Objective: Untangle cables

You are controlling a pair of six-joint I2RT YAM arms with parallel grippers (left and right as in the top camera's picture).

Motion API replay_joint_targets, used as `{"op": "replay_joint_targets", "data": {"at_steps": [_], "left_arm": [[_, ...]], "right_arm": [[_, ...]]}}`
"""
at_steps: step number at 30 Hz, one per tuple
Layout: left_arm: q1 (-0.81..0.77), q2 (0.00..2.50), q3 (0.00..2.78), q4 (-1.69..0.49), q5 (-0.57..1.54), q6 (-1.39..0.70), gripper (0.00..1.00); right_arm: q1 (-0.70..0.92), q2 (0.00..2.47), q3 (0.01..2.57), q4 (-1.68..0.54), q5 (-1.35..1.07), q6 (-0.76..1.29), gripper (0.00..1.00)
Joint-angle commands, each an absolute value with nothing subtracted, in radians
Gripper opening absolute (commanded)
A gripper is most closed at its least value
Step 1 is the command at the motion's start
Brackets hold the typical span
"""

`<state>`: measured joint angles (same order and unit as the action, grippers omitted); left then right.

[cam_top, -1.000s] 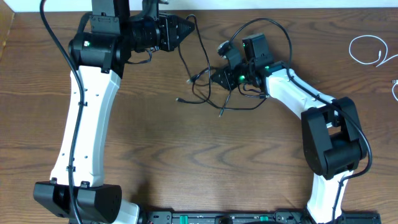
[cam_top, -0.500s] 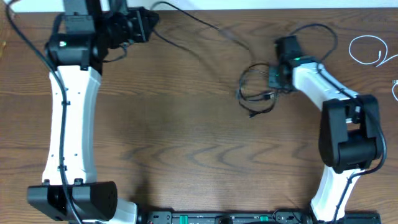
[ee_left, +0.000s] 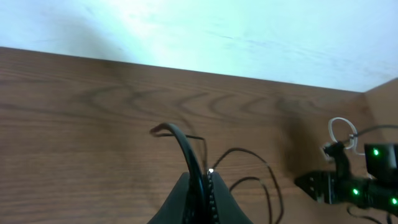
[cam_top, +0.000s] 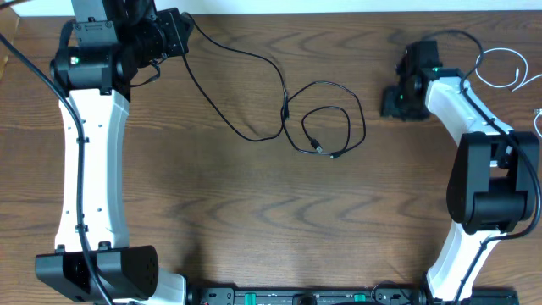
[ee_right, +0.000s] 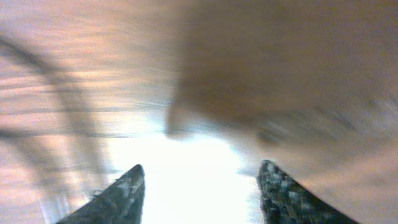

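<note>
Black cable (cam_top: pixel 284 103), pinched by left gripper (cam_top: pixel 184 30), lies mostly strung out, one loop remaining mid-table; right gripper (cam_top: pixel 389 103) gapes empty.

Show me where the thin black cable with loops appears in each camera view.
Overhead: thin black cable runs from left gripper, top left, to loops at centre.
Left wrist: bottom centre, pinched in that gripper, loops beyond.
Right wrist: too blurred to tell.
Shared landmark: right gripper, at right in both clear views.

My right wrist view is all smear; only the fingertips (ee_right: pixel 121 193) read. Overhead, the white cable (cam_top: pixel 477 68) runs off the right edge; a plug on the black cable (cam_top: pixel 254 56) is visible.
</note>
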<state>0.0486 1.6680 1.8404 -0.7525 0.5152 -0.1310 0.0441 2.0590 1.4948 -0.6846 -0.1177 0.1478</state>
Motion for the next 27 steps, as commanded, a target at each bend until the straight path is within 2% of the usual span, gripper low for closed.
{"op": "replay_joint_targets", "data": {"at_steps": [1, 3, 5, 7, 10, 14, 18, 23, 27], "left_arm": [[0.034, 1.657, 1.848, -0.762, 0.575, -0.144, 0.07], [0.025, 1.659, 1.848, -0.769, 0.575, -0.144, 0.07], [0.020, 1.661, 1.848, -0.775, 0.575, -0.144, 0.07], [0.020, 1.662, 1.847, -0.792, 0.572, -0.144, 0.07], [0.014, 1.662, 1.842, -0.820, 0.572, -0.180, 0.08], [-0.002, 1.662, 1.840, -0.836, 0.576, -0.374, 0.08], [-0.004, 1.662, 1.840, -0.833, 0.576, -0.633, 0.08], [-0.004, 1.662, 1.840, -0.833, 0.576, -0.991, 0.07], [-0.009, 1.662, 1.840, -0.833, 0.575, -1.054, 0.07]], "right_arm": [[0.088, 1.981, 1.564, -0.671, -0.464, -0.009, 0.61], [0.154, 1.980, 1.570, -0.652, -0.522, -0.066, 0.63], [0.234, 1.983, 1.568, -0.642, -0.432, -0.107, 0.66], [0.322, 1.983, 1.567, -0.606, -0.349, -0.106, 0.66], [0.396, 1.983, 1.567, -0.517, -0.362, -0.049, 0.68], [0.428, 1.980, 1.569, -0.345, -0.738, 0.012, 0.72], [0.443, 1.977, 1.569, -0.124, -1.122, 0.023, 0.82], [0.504, 1.977, 1.569, 0.100, -1.181, 0.147, 0.85], [0.549, 1.977, 1.569, 0.165, -1.122, 0.197, 0.86]]}}
